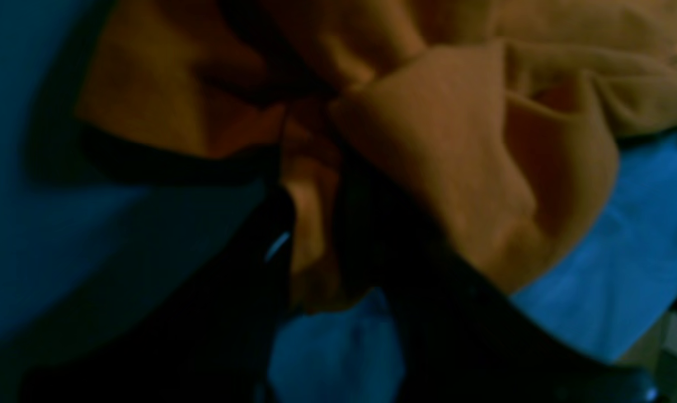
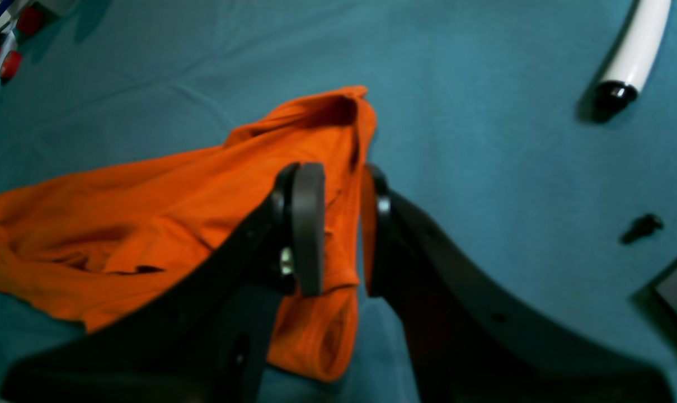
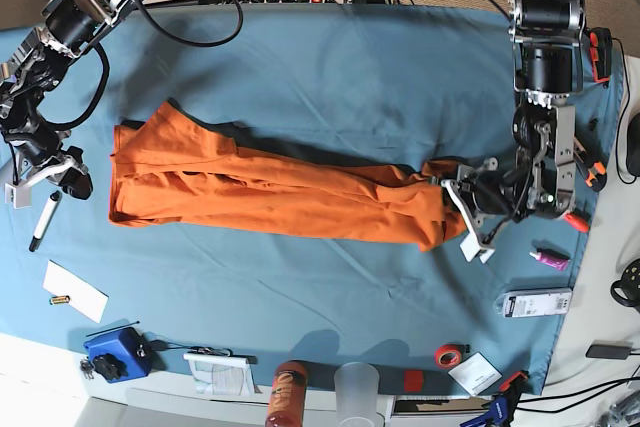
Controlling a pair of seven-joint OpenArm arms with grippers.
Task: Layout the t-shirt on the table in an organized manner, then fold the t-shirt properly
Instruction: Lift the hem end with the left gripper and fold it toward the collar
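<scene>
The orange t-shirt [image 3: 270, 192] lies stretched in a long, bunched band across the teal table [image 3: 350, 77]. At its right end my left gripper [image 3: 455, 197] sits low on the cloth. In the blurred left wrist view its dark fingers [image 1: 372, 235] stand close together, and my left gripper [image 1: 313, 184] pinches a fold of the t-shirt [image 1: 456, 140] between them. At the left end is my right gripper [image 3: 80, 185]. In its wrist view my right gripper [image 2: 341, 184] is empty and part open, above the t-shirt [image 2: 148, 212] on the table [image 2: 484, 140].
A white marker [image 3: 40, 219] [image 2: 638, 50] and a black bolt [image 2: 643, 226] lie by the right gripper. Along the front edge are a paper note [image 3: 75, 292], a blue box [image 3: 112, 352], an orange-capped bottle [image 3: 287, 397] and a clear cup [image 3: 358, 387]. Tools [image 3: 590, 172] line the right edge.
</scene>
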